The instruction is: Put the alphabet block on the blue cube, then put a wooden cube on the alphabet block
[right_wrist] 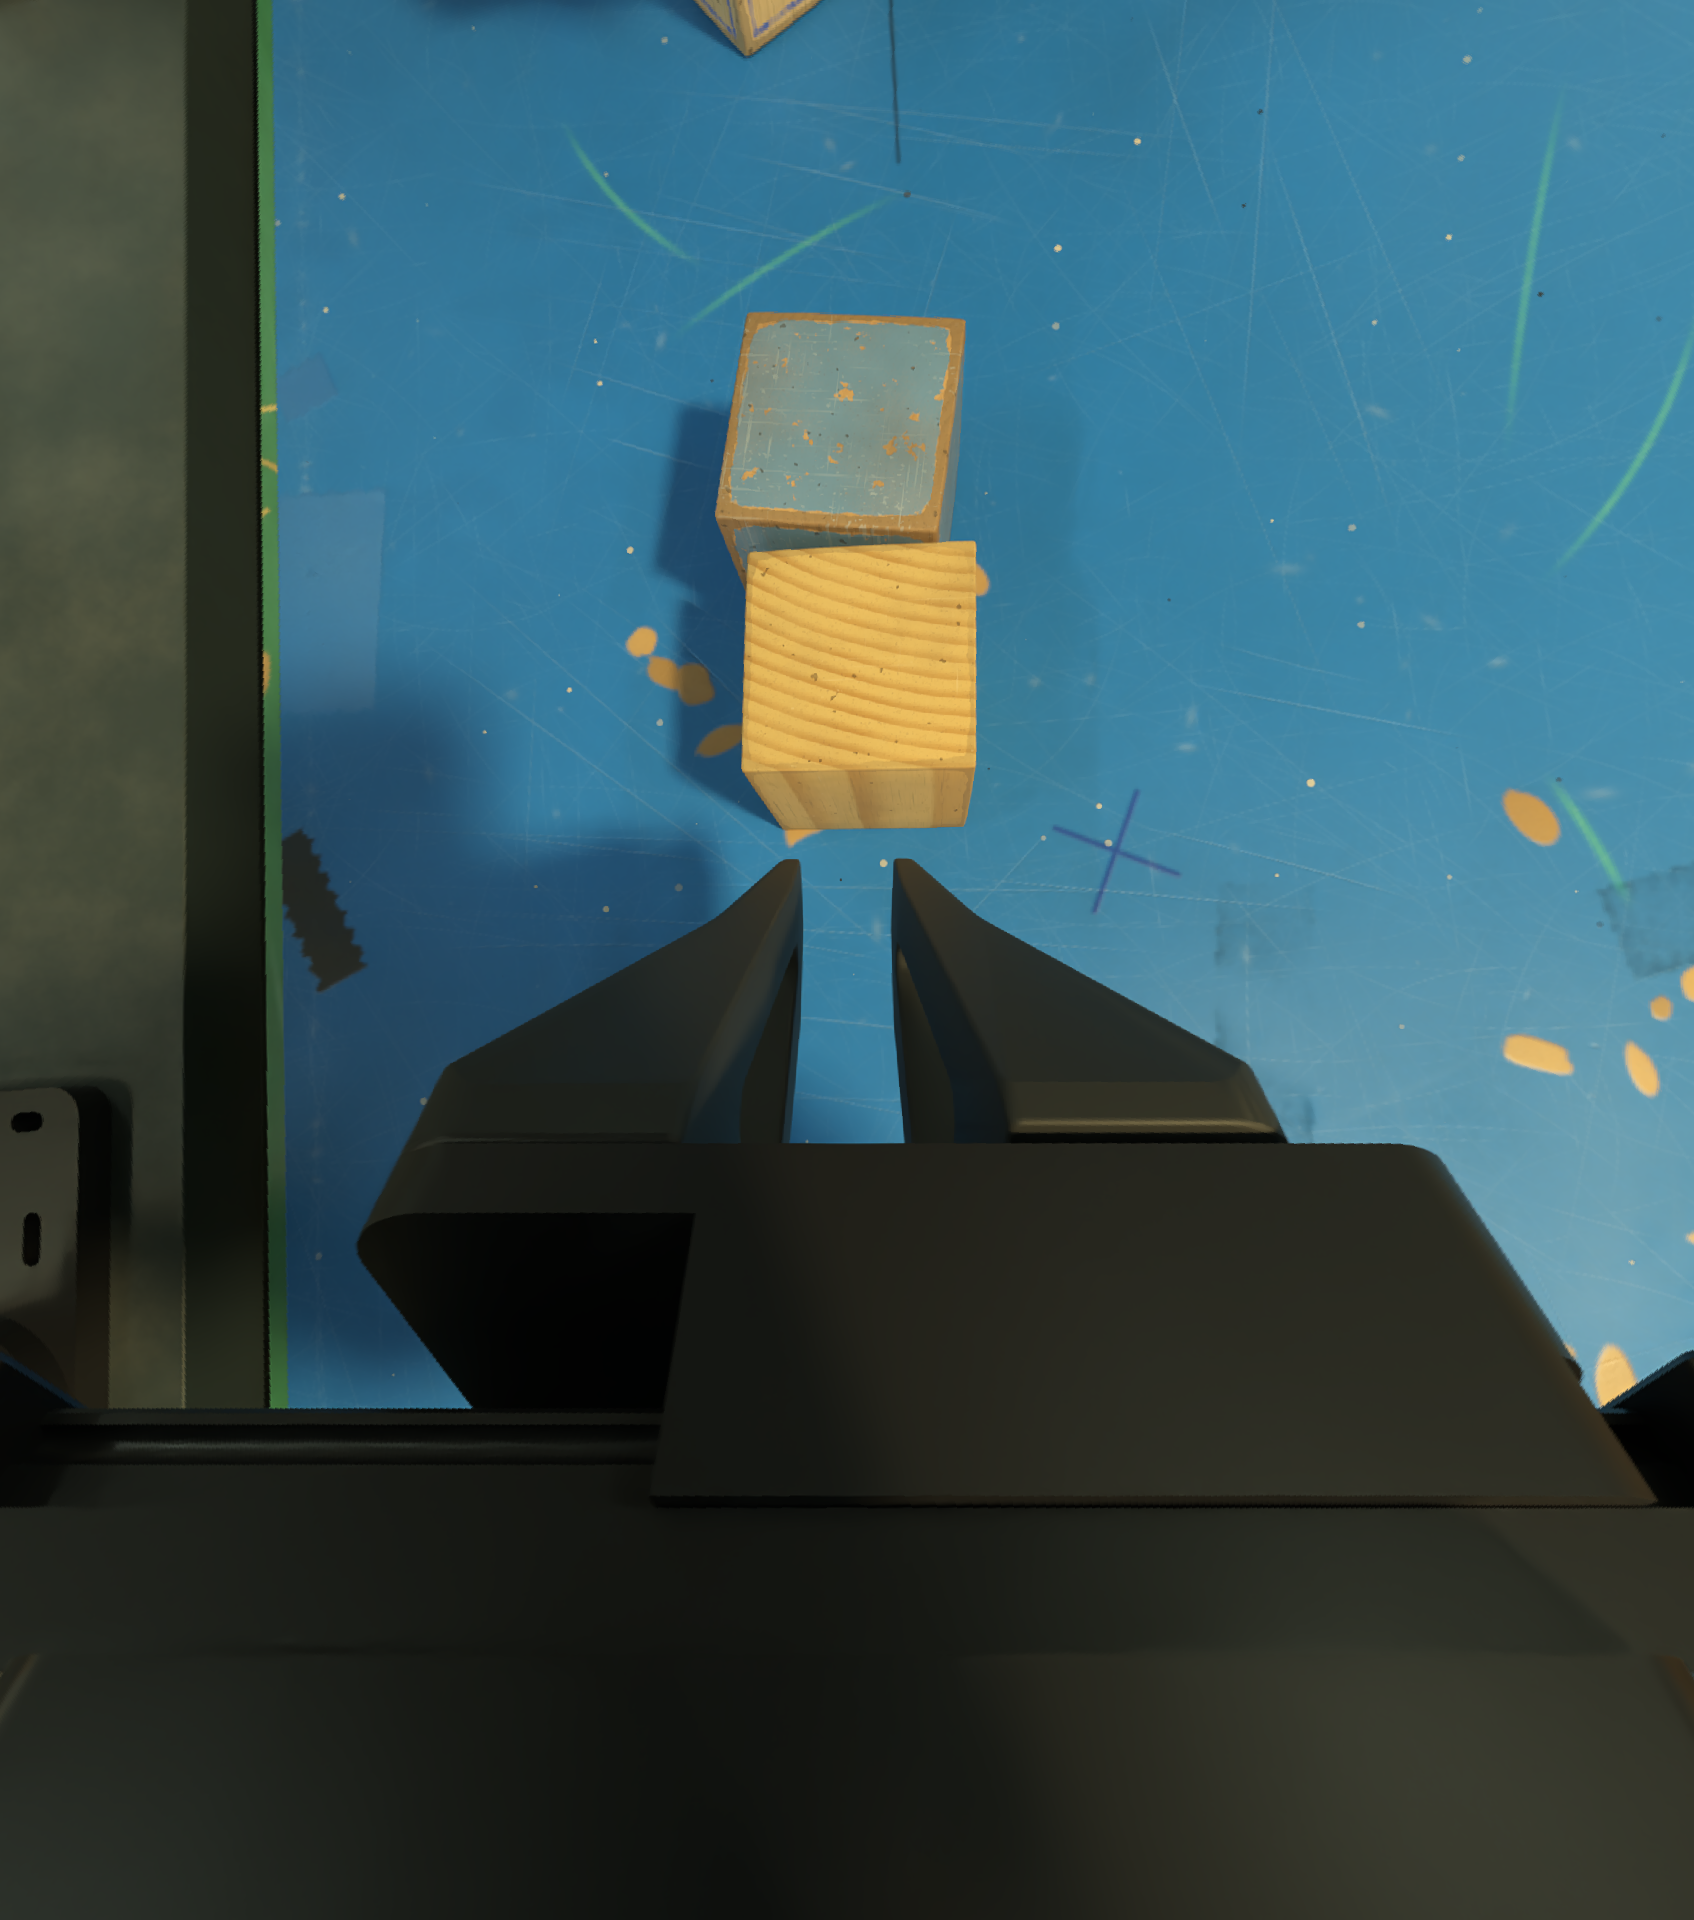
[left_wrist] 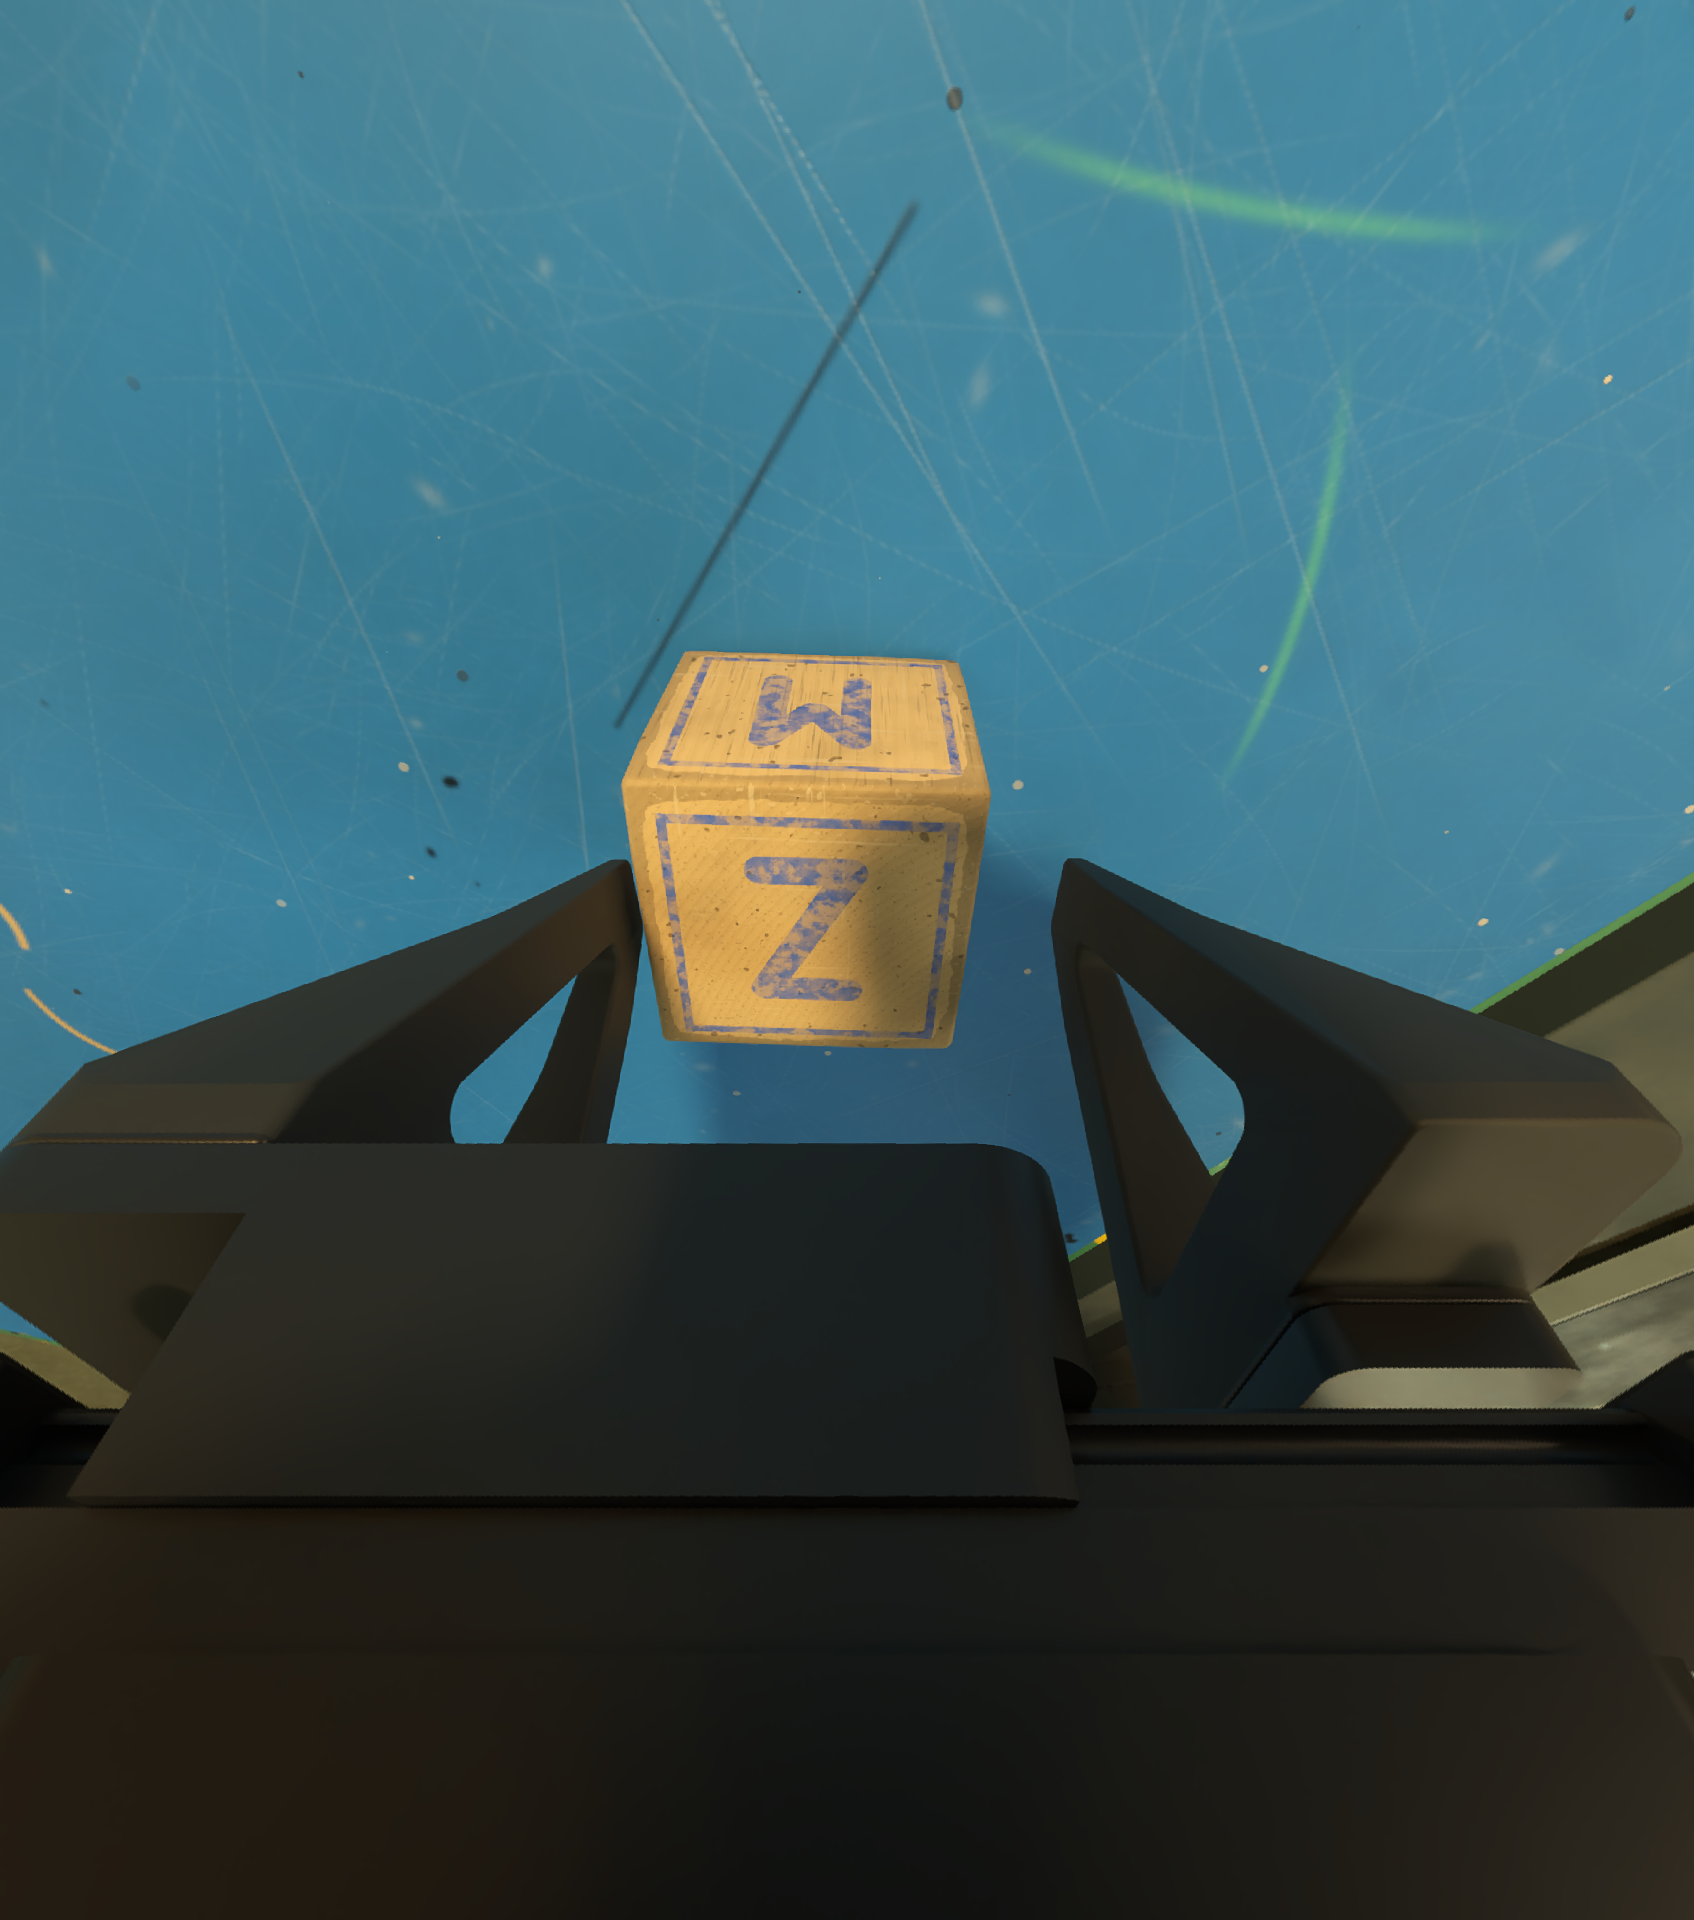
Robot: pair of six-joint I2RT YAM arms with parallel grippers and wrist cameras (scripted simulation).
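Blue scratched mat fills the left wrist view. Alphabet block sits on it dead ahead of the left gripper, lettered faces toward the camera and up. Fingers spread wide; the left finger looks to be at or touching the block's left face, the right one stands clear, with a gap of mat showing. So the block lies off-centre, toward the left finger (contact can't be confirmed from this angle). Judgement: a close from here would drag the block right before it seats; nothing is gripped yet.

Right wrist view: same mat, dark table edge at left. Wooden cube is straight ahead of the right gripper, just past the tips, with the blue cube right behind it, apparently touching. Fingers are nearly together, holding nothing. A corner of the alphabet block shows at the far edge, well apart from the blue cube. Left arm is the nearer one for the first pick.
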